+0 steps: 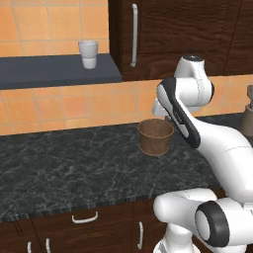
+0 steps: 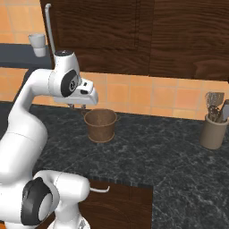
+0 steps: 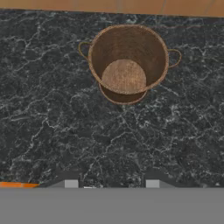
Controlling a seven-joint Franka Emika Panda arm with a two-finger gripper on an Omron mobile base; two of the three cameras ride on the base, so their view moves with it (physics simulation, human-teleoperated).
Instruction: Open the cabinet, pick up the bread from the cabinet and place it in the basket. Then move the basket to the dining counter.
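Note:
The dark wooden cabinet point(image 1: 163, 29) hangs on the wall with its door shut and its silver bar handle point(image 1: 134, 34) upright. The bread is hidden. The brown woven basket point(image 1: 155, 136) stands upright and empty on the black veined counter point(image 1: 64, 163), close to the tiled wall. My gripper point(image 2: 77, 106) hovers in front of the basket point(image 2: 100, 125) and a little above its rim, pointing down. In the hand view the basket point(image 3: 127, 61) lies ahead of the gripper point(image 3: 111, 183), whose fingertips point(image 3: 71, 183) stand apart with nothing between them. The dining counter is out of view.
A white cup point(image 1: 88, 54) sits on a dark shelf point(image 1: 54, 71) left of the cabinet. A utensil holder point(image 2: 213, 129) stands at the counter's right end. Low cabinets with curved handles point(image 1: 84, 218) run below the counter.

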